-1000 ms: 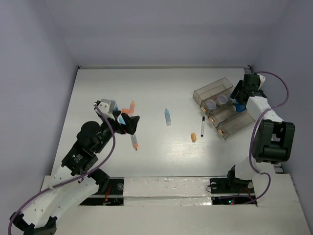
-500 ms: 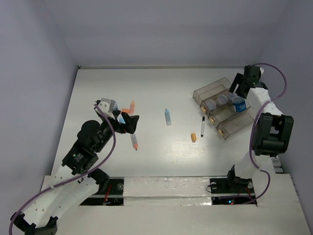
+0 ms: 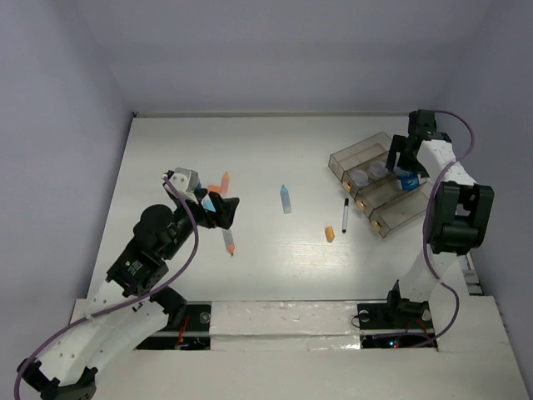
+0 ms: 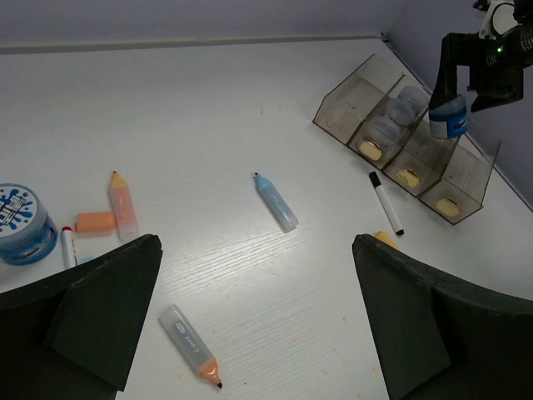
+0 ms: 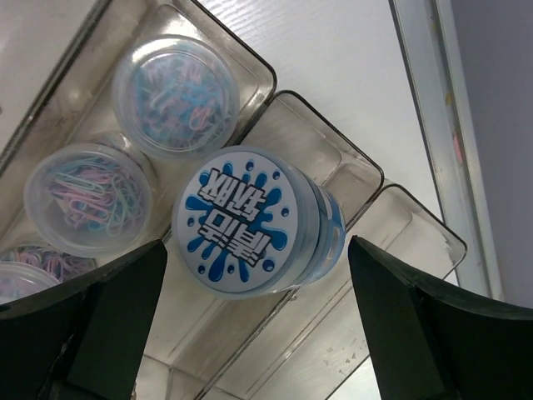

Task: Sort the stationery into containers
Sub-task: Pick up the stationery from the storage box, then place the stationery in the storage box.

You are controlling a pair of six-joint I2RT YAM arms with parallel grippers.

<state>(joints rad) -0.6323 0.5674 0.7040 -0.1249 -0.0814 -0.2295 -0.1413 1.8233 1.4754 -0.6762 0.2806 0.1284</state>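
Note:
The clear tray (image 3: 391,212) stands at the right and holds three clear jars of paper clips (image 5: 175,96). A blue-lidded jar (image 5: 254,221) rests tilted across a tray divider (image 5: 333,167). My right gripper (image 5: 262,329) hangs open above it, with neither finger touching it. On the left, my left gripper (image 4: 258,325) is open and empty over the table. Below it lie an orange-tipped marker (image 4: 190,344), a light-blue marker (image 4: 275,201), an orange marker (image 4: 122,204), an orange stub (image 4: 96,222) and a second blue-lidded jar (image 4: 21,223). A black pen (image 3: 345,215) lies near the tray.
Another small orange stub (image 3: 330,234) lies left of the pen. A red-capped marker (image 4: 68,246) sits beside the left jar. The enclosure's right wall (image 3: 500,125) runs close behind the tray, and the back wall (image 3: 275,58) bounds the far side of the table.
My right gripper has spread its fingers and let go of the blue-lidded jar in the tray. The left arm has hardly moved.

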